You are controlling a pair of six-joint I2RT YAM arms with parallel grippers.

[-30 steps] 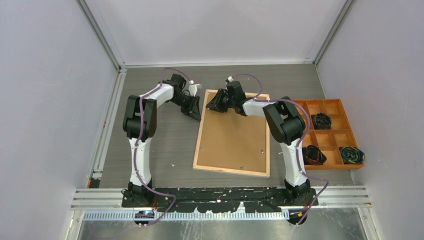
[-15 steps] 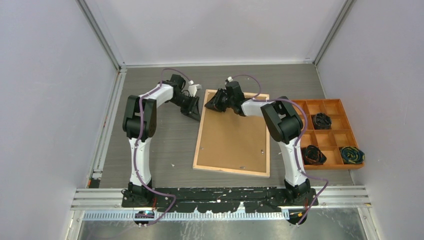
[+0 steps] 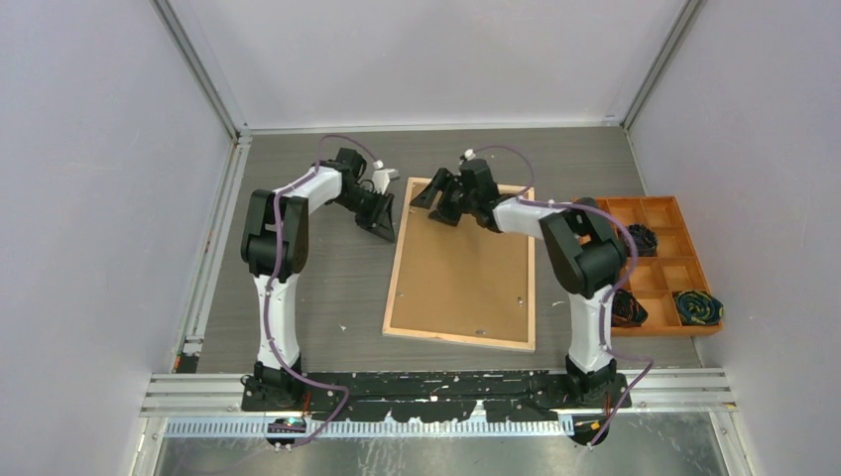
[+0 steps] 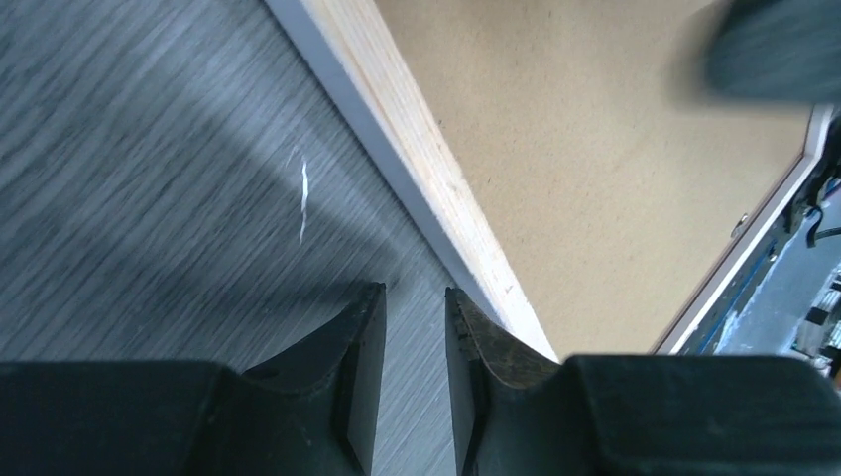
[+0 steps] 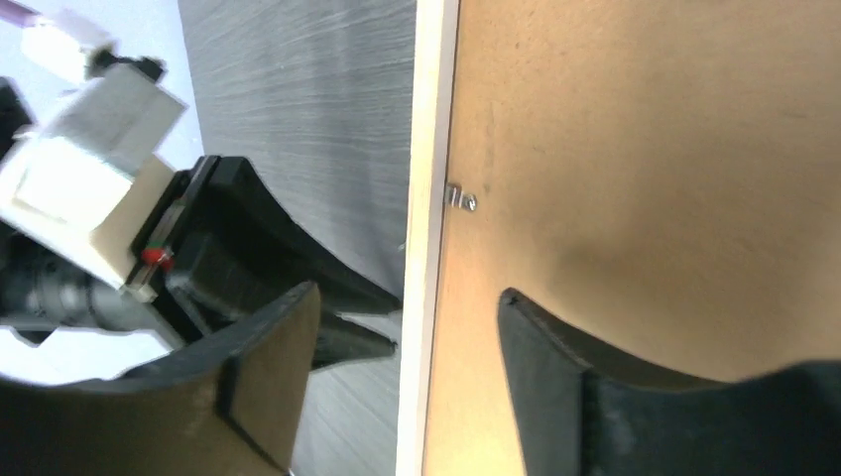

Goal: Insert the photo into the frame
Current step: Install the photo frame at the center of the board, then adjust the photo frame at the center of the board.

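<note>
Grey tabletop (image 3: 337, 278), frame (image 5: 428, 149) edge between spread right fingers (image 5: 550, 367)

Your right end effector (image 5: 405, 297) now has its jaws spread much wider than a sec ago, one finger each side of the frame's (image 3: 397, 268) left rail. Its wrist sits a bit further right & back vs. before. The right elbow is swung out to the right, now overlapping the orange tray (image 3: 674, 273) & hiding part of a dark cable bundle (image 3: 631, 309).
</note>
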